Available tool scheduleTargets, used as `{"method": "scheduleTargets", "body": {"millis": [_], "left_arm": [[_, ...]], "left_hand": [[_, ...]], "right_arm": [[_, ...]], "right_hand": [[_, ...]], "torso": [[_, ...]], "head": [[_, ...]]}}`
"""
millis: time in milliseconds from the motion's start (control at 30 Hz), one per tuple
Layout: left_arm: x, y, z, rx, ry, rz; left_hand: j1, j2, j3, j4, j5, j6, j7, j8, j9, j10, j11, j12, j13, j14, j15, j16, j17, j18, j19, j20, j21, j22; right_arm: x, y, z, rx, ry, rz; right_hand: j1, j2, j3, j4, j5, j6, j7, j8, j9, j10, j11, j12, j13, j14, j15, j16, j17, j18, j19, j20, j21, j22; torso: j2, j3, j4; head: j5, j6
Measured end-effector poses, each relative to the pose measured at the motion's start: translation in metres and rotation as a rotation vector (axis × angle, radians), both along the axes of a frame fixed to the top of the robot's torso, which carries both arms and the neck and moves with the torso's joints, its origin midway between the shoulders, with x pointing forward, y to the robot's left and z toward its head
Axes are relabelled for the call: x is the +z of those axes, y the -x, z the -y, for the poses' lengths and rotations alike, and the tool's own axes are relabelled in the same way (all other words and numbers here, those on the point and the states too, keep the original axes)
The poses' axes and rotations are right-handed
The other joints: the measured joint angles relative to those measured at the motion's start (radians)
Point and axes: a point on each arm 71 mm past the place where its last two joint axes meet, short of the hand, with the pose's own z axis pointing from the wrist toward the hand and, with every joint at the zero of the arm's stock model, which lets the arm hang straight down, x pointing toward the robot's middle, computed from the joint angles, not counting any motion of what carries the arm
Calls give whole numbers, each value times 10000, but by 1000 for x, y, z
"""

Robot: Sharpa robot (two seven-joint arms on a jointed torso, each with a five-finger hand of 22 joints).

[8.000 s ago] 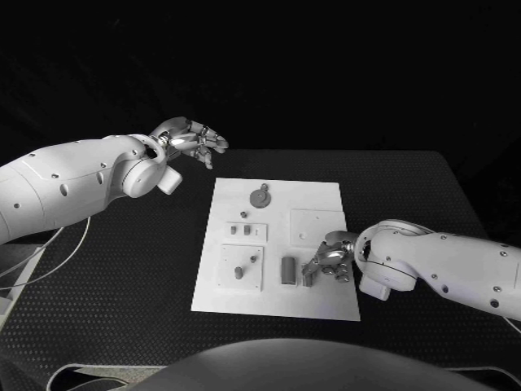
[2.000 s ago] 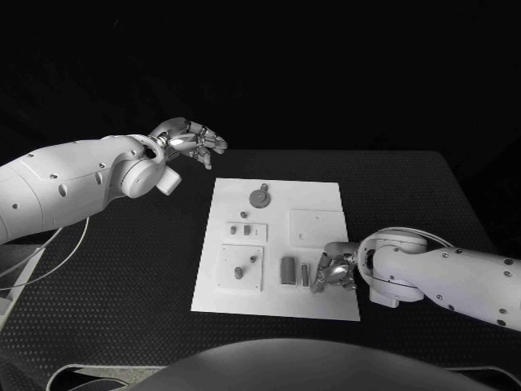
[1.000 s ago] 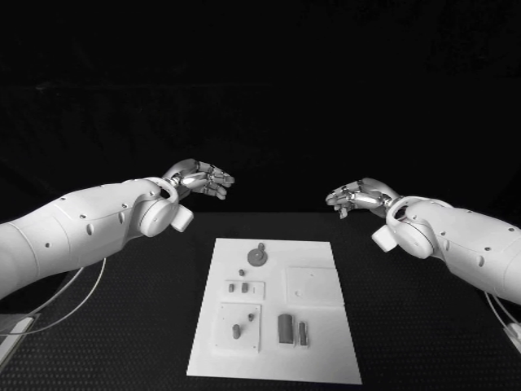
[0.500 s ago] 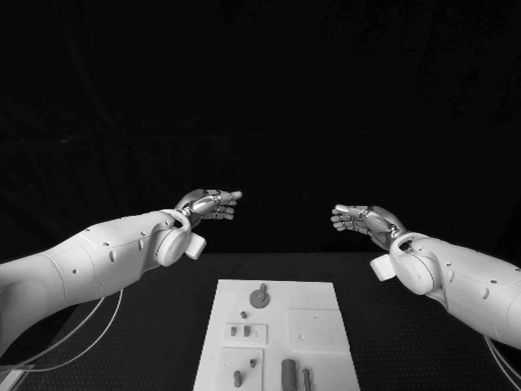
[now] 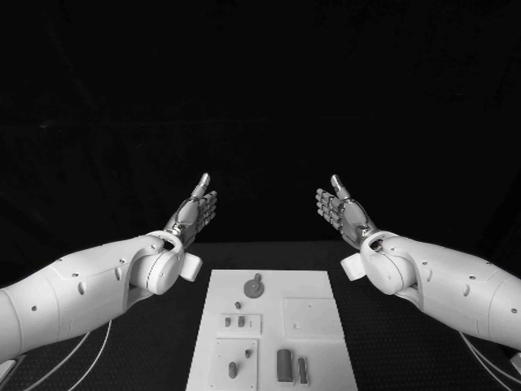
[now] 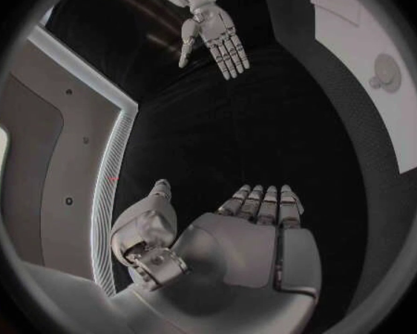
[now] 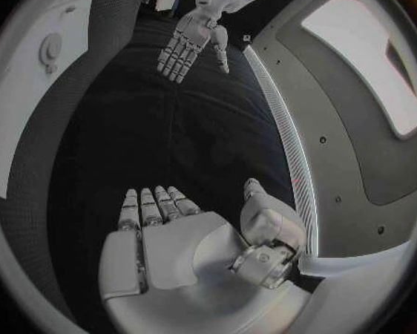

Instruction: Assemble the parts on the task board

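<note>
The task board lies flat on the black table below and between the two arms; on it sit several small parts: a round disc-like piece near the far edge, two short pegs in a small raised plate, a peg in the larger plate at the near left, and two upright bars side by side at the near middle; whether each is fully seated cannot be told from here. The square plate at the right of the board looks bare. The left hand is raised well above the far end of the table, released, fingers straight and together, holding nothing; the right hand mirrors it (palm flat, likewise holding nothing), and each wrist view shows the same flat palm. Judging by the hands lifted off and the parts standing in their places, the assembly seems finished or nearly so; any remaining step would concern the bare plate, though that is only a guess.
</note>
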Motion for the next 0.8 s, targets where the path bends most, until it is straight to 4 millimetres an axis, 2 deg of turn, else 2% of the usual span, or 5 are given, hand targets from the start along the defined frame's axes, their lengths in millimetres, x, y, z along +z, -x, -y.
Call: {"method": "scheduleTargets", "body": {"millis": [100, 267, 533, 800], "left_arm": [[-5, 20, 15, 216, 531, -10], [-5, 47, 32, 805, 1226, 71], [-4, 70, 38, 1913, 1589, 199], [-3, 72, 35, 2519, 1550, 330]], "left_hand": [[-437, 76, -240, 65, -41, -290, -74, -142, -214, -378, -54, -5, -72, -308, -87, -130, -256, 1, -378, -51, -37, -354], [-544, 114, -307, 81, -51, -367, -90, -189, -286, -474, -85, -5, -96, -406, -122, -160, -353, 2, -488, -66, -38, -483], [-544, 115, -307, 80, -52, -367, -90, -189, -294, -473, -85, -5, -101, -407, -122, -161, -354, 2, -488, -66, -38, -487], [-544, 115, -306, 80, -52, -366, -90, -189, -293, -473, -85, -5, -100, -406, -122, -160, -353, 2, -487, -66, -38, -486]], "right_arm": [[1, 15, -9, -245, -377, 14], [6, 41, -19, -894, -957, -17], [12, 75, -28, -2143, -1476, -202], [13, 84, -26, -3098, -1496, -257]], "right_hand": [[-175, -20, -144, 77, 0, -185, -66, 0, -197, -211, -71, 0, -100, -166, -64, -105, -128, -1, -61, -58, -65, -429], [-481, 10, -324, 185, 0, -459, -142, -41, -465, -549, -123, -89, -237, -410, -124, -280, -284, -1, -255, -114, -164, -1014], [-480, 10, -323, 185, 0, -459, -142, -41, -488, -549, -123, -89, -256, -411, -124, -280, -307, 0, -255, -114, -164, -1057], [-480, 11, -323, 185, 0, -459, -142, -41, -488, -549, -123, -88, -257, -410, -124, -280, -309, 1, -254, -114, -164, -1059]], "torso": [[72, -19, 87], [121, -33, 153], [138, -36, 174], [142, -37, 177]], "head": [[-96, -21], [-144, -29], [-151, -30], [-151, -30]]}}
